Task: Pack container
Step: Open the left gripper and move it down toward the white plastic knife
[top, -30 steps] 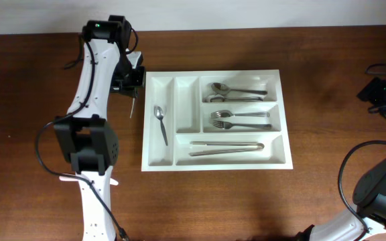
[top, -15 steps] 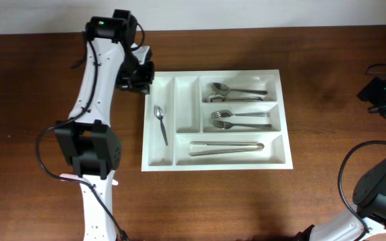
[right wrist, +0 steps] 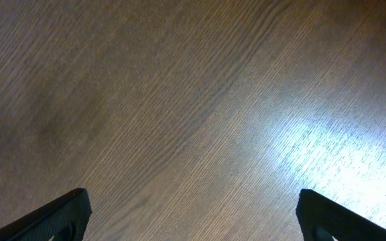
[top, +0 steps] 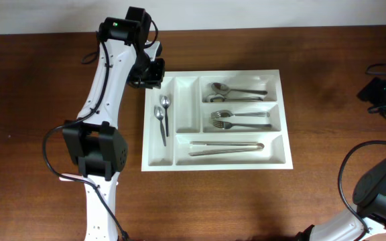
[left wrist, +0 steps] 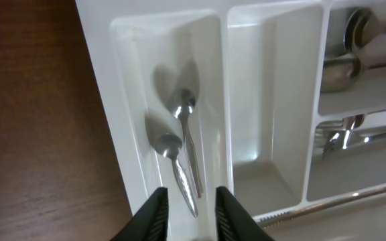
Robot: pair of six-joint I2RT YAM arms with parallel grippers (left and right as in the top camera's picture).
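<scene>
Overhead view: my left claw (top: 151, 72) hangs over one end of the outermost narrow compartment of the container (top: 187, 112), a white five-compartment tray lying flat on the table (top: 39, 100).

Left wrist view: this claw is released, its fingers (left wrist: 154, 213) a little apart and grasping nothing. Directly beneath it two small spoons lie side by side in that compartment. The first spoon (left wrist: 183, 107) lies farther from the claw and the second spoon (left wrist: 168, 144) nearer, both handles pointing toward the fingers. On the side away from the claw, the wide compartments hold larger spoons (top: 236, 92), forks (top: 236, 119) and long pieces (top: 226, 146) that I cannot identify.

Right wrist view: my right claw (right wrist: 193, 204) is spread wide above the wood of the table, well apart from the container.
</scene>
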